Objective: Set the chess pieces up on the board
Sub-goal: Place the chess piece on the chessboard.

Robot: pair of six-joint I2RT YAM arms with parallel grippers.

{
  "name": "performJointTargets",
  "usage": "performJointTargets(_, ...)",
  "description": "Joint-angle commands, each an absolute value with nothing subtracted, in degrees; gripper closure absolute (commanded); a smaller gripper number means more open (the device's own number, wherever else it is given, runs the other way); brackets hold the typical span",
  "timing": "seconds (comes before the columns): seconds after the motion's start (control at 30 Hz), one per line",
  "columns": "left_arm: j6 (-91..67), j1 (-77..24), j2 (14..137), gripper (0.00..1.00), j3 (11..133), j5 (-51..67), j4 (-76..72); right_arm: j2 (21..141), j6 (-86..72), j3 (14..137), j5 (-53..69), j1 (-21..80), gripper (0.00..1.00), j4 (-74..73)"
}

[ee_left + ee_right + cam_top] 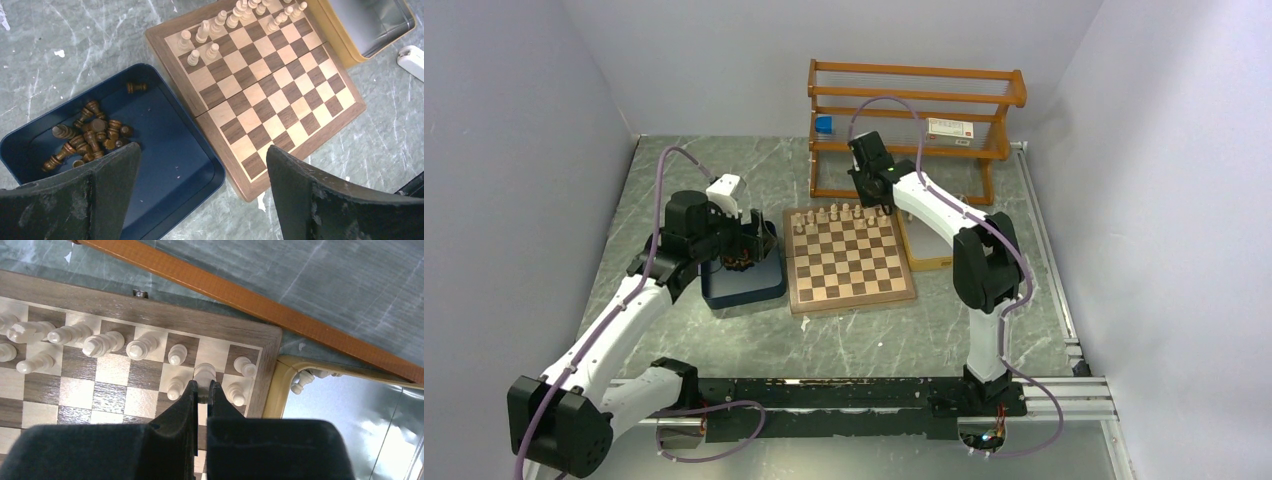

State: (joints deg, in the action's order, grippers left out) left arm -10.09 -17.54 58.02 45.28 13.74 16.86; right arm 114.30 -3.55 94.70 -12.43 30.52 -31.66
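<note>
My right gripper [202, 390] pinches a cream piece [204, 372] at the board's [150, 315] far right corner. A crooked release could topple neighbouring pawns [236, 393]. Left gripper [202, 165] is spread.

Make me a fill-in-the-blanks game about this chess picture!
1. The dark brown pieces lie in the ___ tray.
2. Only ___ pieces stand on the board.
3. The ___ fingers pinch one piece.
4. The left fingers hang ___ above the tray.
Missing words: blue, cream, right, open.
</note>
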Motion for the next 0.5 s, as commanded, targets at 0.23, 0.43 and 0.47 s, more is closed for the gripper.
performJointTargets(0.23,-9.2,-17.2,58.1,0.00,46.0,14.9,17.3,115.6,-0.8,91.2,-11.9,29.4,0.97,-26.5)
performJointTargets(0.43,-9.2,-17.2,58.1,0.00,45.8,15.3,17.2,112.2,9.7,88.2,-12.5,29.4,1.00,-22.1)
performJointTargets(0.47,-9.2,-17.2,58.1,0.00,45.7,15.5,17.1,111.2,12.1,87.5,-12.3,29.4,1.00,-21.2)
